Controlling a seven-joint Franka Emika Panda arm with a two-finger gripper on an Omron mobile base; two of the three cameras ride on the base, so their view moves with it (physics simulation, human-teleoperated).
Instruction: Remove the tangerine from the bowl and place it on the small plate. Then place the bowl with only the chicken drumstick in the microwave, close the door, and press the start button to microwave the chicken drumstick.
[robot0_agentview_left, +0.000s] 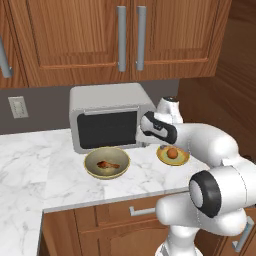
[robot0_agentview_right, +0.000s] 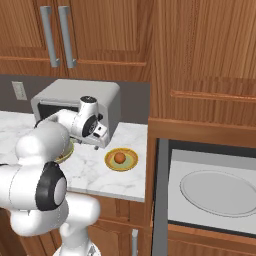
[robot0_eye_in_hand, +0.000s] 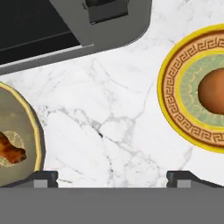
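The tangerine (robot0_eye_in_hand: 213, 92) sits on the small plate (robot0_eye_in_hand: 175, 87), which stands on the marble counter to the right of the bowl (robot0_agentview_left: 106, 172). In the bowl lies only the chicken drumstick (robot0_agentview_left: 107, 164). My gripper (robot0_eye_in_hand: 113, 178) hovers open over bare counter between bowl and plate, with nothing between its fingers. In the right base view the tangerine (robot0_agentview_right: 119, 158) rests on the plate (robot0_agentview_right: 131, 161), and my arm hides most of the bowl (robot0_agentview_right: 66, 152). The microwave (robot0_agentview_right: 215, 150) is at the lower right, its cavity and white turntable showing and its door (robot0_agentview_right: 160, 200) open, seen edge-on.
A silver countertop oven (robot0_agentview_left: 107, 107) stands against the wall right behind the bowl and plate. Wooden wall cabinets (robot0_agentview_left: 100, 35) hang above. The counter's front edge (robot0_agentview_left: 115, 199) runs just in front of the bowl. A tall wooden panel (robot0_agentview_right: 200, 60) rises above the microwave.
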